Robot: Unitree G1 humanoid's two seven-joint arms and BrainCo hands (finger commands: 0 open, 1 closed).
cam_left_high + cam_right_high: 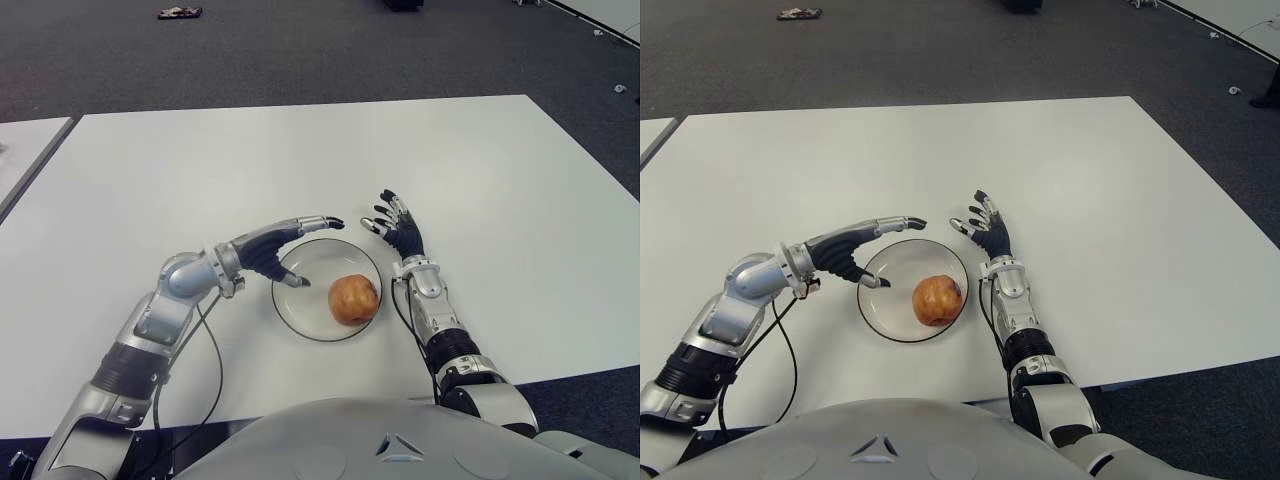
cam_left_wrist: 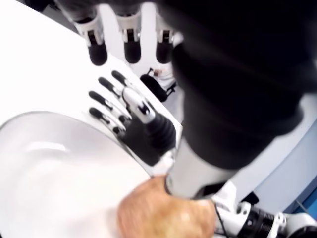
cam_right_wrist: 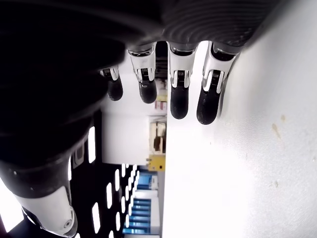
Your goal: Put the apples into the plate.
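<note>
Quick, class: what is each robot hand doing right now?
Left hand: open, empty, over the clear glass plate.
Right hand: open, empty, right of the plate.

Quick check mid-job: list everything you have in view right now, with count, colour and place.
Apple: one, red-yellow, lying in the plate, toward its right side.
Plate: one, clear with a dark rim, on the table near the robot, between the two hands.
Table: one, white, filling most of the view; a second white surface shows at the far left edge.
Floor: dark grey carpet beyond the table.
Small object: one, dark, on the floor at the far left; too small to identify.
Left robot hand: one, dark and silver, fingers extended over the plate's left rim, holding nothing.
Right robot hand: one, dark and silver, fingers spread, just right of the plate, holding nothing.
</note>
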